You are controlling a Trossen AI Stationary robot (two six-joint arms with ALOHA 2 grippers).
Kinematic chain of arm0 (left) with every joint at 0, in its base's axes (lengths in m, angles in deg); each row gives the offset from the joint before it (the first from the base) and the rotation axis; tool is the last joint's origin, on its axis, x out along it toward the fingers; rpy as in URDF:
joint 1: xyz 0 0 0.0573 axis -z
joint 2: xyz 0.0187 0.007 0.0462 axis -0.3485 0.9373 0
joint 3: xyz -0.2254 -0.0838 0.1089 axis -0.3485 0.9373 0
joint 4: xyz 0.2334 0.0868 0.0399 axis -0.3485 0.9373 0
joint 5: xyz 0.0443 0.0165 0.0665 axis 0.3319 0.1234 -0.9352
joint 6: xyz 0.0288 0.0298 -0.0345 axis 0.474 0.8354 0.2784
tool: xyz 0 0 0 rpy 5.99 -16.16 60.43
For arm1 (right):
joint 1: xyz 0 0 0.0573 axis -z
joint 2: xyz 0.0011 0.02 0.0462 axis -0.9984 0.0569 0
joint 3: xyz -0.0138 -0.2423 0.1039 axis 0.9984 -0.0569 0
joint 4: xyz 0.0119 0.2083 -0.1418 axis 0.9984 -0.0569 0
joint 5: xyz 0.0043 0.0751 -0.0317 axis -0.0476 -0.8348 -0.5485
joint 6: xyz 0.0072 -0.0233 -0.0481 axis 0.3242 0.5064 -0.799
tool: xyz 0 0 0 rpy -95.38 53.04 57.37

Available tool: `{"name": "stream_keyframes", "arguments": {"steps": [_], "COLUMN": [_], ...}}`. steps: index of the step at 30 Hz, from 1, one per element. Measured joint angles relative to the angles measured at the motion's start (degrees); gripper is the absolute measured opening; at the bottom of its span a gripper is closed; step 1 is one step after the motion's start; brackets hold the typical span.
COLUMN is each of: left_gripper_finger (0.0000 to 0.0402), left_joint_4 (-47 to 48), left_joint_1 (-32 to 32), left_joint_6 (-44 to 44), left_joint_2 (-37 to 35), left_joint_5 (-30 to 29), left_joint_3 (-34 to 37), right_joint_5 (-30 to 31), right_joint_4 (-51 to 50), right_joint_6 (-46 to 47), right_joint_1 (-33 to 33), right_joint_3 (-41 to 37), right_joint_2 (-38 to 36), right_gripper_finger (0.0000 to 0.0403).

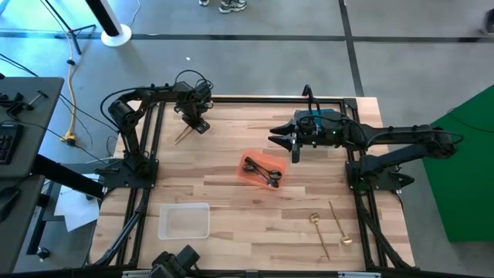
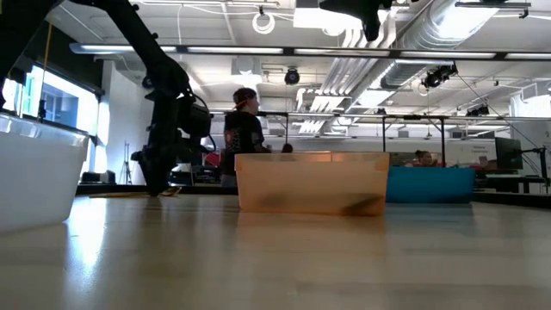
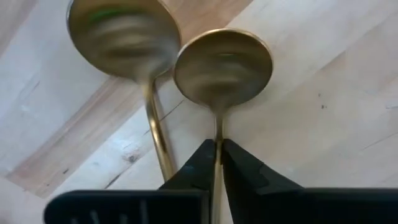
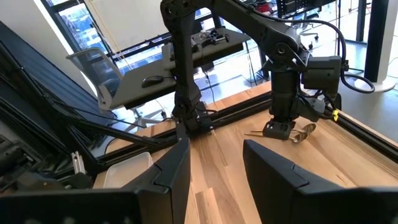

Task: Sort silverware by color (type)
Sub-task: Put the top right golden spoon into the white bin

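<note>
Slim gold metal spoon (image 3: 221, 68) | handle clamped between left gripper (image 3: 216, 163) fingers | second gold spoon (image 3: 127, 37) alongside, to be left undisturbed; straight lift advised | right gripper (image 4: 214, 165) held apart, idle.

Bright overhead ceiling lights (image 2: 314, 17) plus window (image 4: 78, 28) daylight; soft shadows; glare on table (image 2: 258, 258); gold spoons (image 3: 222, 67) blurred close-up.
</note>
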Motion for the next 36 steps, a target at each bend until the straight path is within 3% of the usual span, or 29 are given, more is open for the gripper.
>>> {"name": "stream_keyframes", "arguments": {"steps": [11,16,21,28,36], "left_gripper_finger": [0.0002,0.0001,0.0001,0.0001,0.0000], "left_joint_4": [-0.5,-0.5,-3.7,-15.7,-45.3], "left_joint_1": [0.6,0.9,4.2,13.7,29.9], "left_joint_6": [1.9,1.3,-1.6,-10.3,-16.4], "left_joint_2": [-1.5,-6.8,-14.6,-26.5,-38.9], "left_joint_5": [2.1,7.7,8.3,8.4,6.3], "left_joint_3": [0.1,0.1,0.1,0.6,10.8], "right_joint_5": [0.0,0.0,0.0,0.0,0.0], "right_joint_4": [0.0,0.0,0.0,0.0,0.3], "right_joint_6": [-0.1,-0.1,-0.1,0.0,-0.1], "right_joint_1": [0.0,0.0,0.0,0.0,0.0], "right_joint_3": [0.0,0.0,0.0,0.0,0.0], "right_joint_2": [0.0,0.0,0.0,0.0,0.0], "right_gripper_finger": [0.0133,0.0133,0.0133,0.0133,0.0133]}}
